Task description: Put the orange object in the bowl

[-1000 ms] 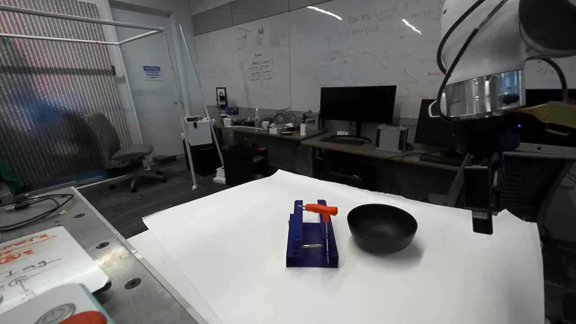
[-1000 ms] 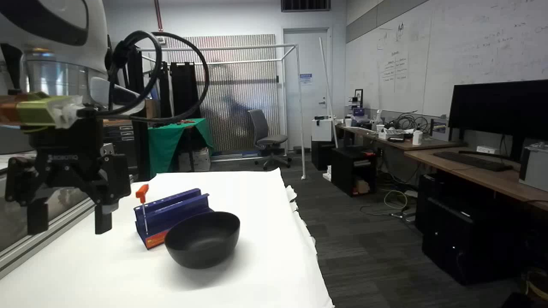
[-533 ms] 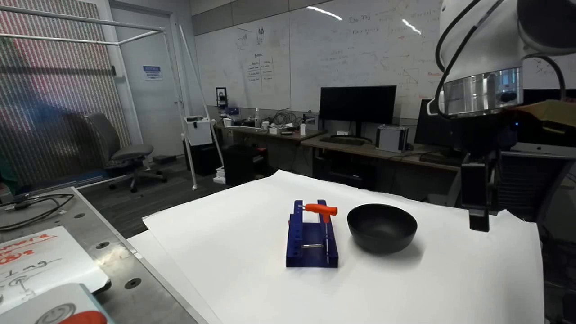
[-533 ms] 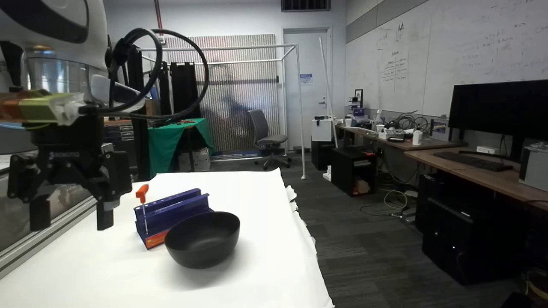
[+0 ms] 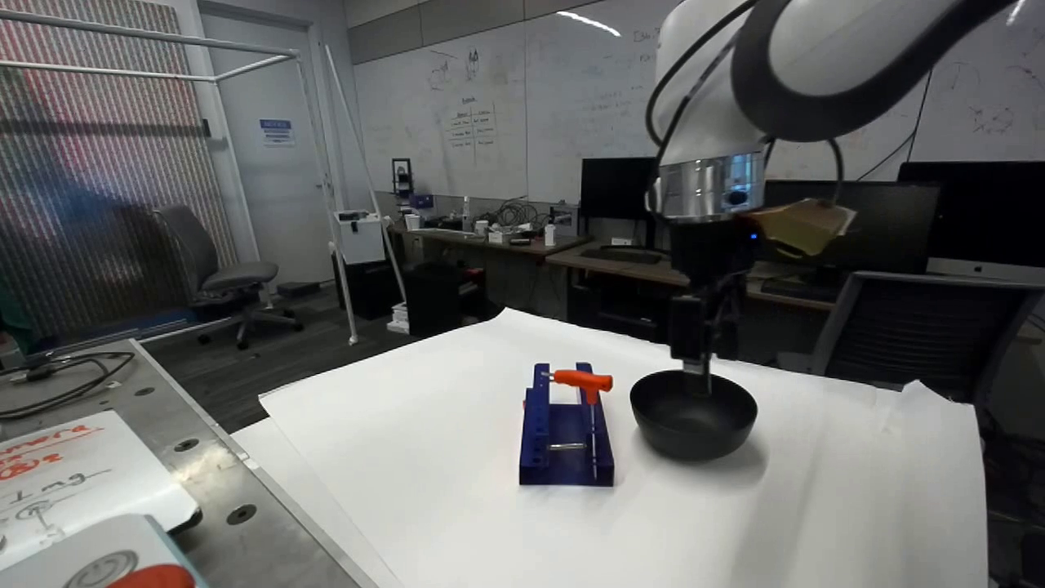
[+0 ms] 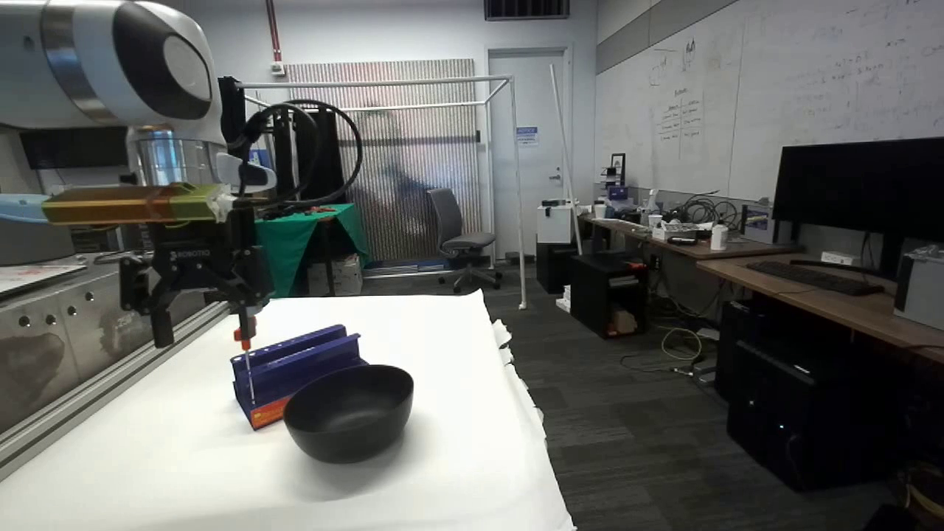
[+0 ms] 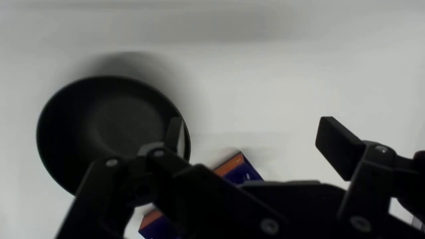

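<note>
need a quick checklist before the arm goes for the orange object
1. Gripper open: ok, fingers apart.
2. Orange object upright at the blue block: ok, handle on top.
3. Gripper lined up with the handle: not ok, none of it shows between the fingers in the wrist view.
4. Orange object loose enough to lift out: cannot tell.
5. Bowl upright beside the block: ok.
</note>
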